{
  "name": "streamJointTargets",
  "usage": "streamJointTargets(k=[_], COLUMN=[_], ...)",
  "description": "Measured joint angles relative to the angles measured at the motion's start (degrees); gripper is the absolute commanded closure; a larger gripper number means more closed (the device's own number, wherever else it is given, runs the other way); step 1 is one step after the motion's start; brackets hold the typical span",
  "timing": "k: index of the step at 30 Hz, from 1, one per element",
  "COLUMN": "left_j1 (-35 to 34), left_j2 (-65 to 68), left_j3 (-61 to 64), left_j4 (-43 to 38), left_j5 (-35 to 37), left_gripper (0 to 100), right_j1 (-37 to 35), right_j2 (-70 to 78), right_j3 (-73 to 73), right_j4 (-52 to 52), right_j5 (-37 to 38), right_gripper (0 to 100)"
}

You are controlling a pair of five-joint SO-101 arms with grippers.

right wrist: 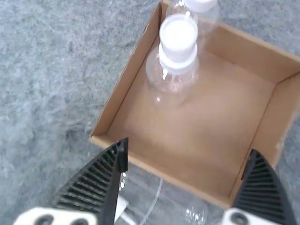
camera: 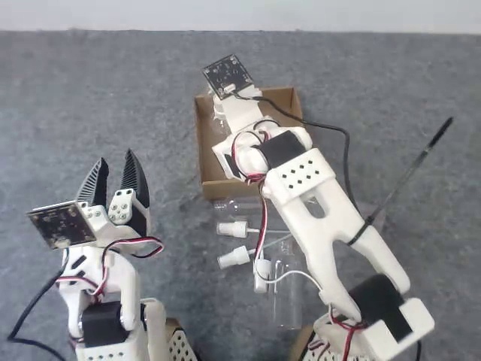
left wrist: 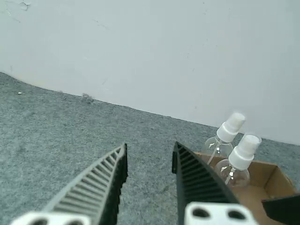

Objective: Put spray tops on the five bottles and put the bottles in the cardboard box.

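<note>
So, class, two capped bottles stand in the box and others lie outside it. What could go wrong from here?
The right arm holds its jaws open above the box, near the two capped bottles; a careless move might topple them. The clear bottle on the carpet sits partly under that arm and is hard to see, so a grasp could miss. The loose spray tops are small and might roll if nudged.

A: What colour is the worktop (camera: 90, 98)?
B: Mottled grey all over. The cardboard box (camera: 201, 143) is plain brown.
A: The bottles (right wrist: 171, 79)?
B: Clear, the two in the box with white spray tops (right wrist: 178, 35).
A: And the arms (camera: 323, 218)?
B: White shells, with red, white and black wires (camera: 261, 222) along the right one. The left pincer (left wrist: 150, 145) and the right pincer (right wrist: 187, 146) both have black fingers (right wrist: 93, 183) with a ribbed pattern, on white mounts
</note>
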Motion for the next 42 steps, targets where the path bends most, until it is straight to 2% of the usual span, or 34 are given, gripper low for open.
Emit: streamJointTargets(k=[5, 10, 16, 21, 27, 32, 42], left_j1=[0.0, -3.2, -9.1, -11.3, -14.6, -14.9, -14.9], left_j2=[0.0, 0.0, 0.0, 0.0, 0.0, 0.0, 0.0], left_j3=[0.0, 0.7, 2.1, 7.3, 9.9, 9.9, 9.9], left_j4=[0.1, 4.1, 4.8, 4.8, 3.7, 3.4, 3.4], left_j5=[0.0, 0.0, 0.0, 0.0, 0.0, 0.0, 0.0], left_gripper=[85, 85, 85, 85, 85, 85, 85], right_j1=[0.0, 0.0, -0.1, -0.1, -0.1, -0.1, -3.8], right_j2=[-3.3, -8.2, -12.5, -12.5, -12.5, -12.5, -5.9], right_j3=[0.0, 0.0, 0.0, 0.0, 0.0, 0.2, 3.1], right_j4=[4.7, 9.2, 16.7, 21.3, 21.6, 22.0, 22.0], right_j5=[0.0, 0.0, 6.2, 10.9, 13.3, 18.3, 22.7], right_gripper=[68.0, 68.0, 68.0, 68.0, 68.0, 68.0, 68.0])
